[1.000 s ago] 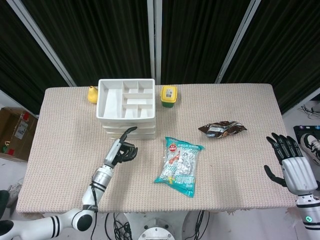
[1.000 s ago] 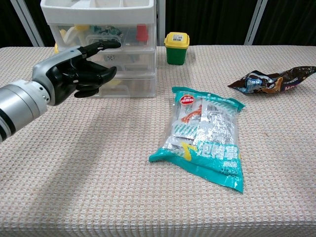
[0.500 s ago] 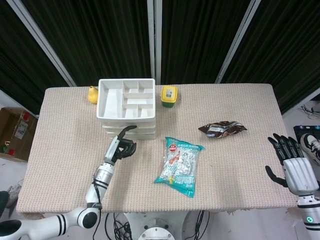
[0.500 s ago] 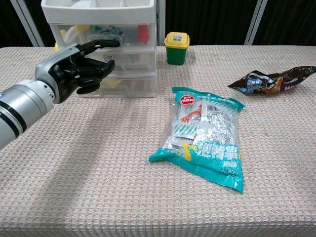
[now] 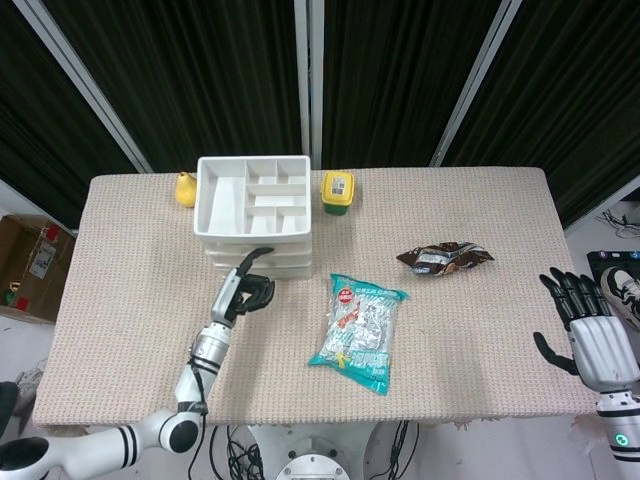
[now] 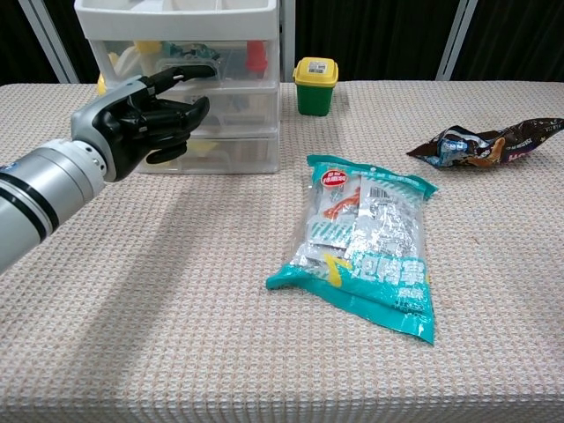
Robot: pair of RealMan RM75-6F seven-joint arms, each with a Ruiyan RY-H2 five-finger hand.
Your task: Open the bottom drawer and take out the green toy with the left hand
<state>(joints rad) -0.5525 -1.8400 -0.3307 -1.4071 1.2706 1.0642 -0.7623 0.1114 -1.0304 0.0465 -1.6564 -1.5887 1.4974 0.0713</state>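
A white drawer unit [image 5: 255, 205] with an open divider tray on top stands at the back left of the table. Its translucent drawers [image 6: 238, 97] are all closed; the bottom drawer [image 6: 242, 152] shows a yellowish shape inside. I cannot make out a green toy in it. My left hand [image 5: 245, 292] is just in front of the drawer fronts, fingers curled in and one finger [image 6: 189, 72] stretched out toward the unit, holding nothing. Whether it touches the drawers I cannot tell. My right hand [image 5: 590, 325] hangs beyond the table's right edge, fingers spread and empty.
A teal snack bag [image 6: 366, 242] lies flat mid-table, right of my left hand. A brown wrapper [image 6: 485, 141] lies at the right. A small yellow-and-green bin [image 6: 315, 84] stands beside the drawers, and a yellow toy [image 5: 185, 188] sits behind their left side.
My left hand has moved forward, closer to the drawer fronts. My right hand has drifted slightly toward the near edge.
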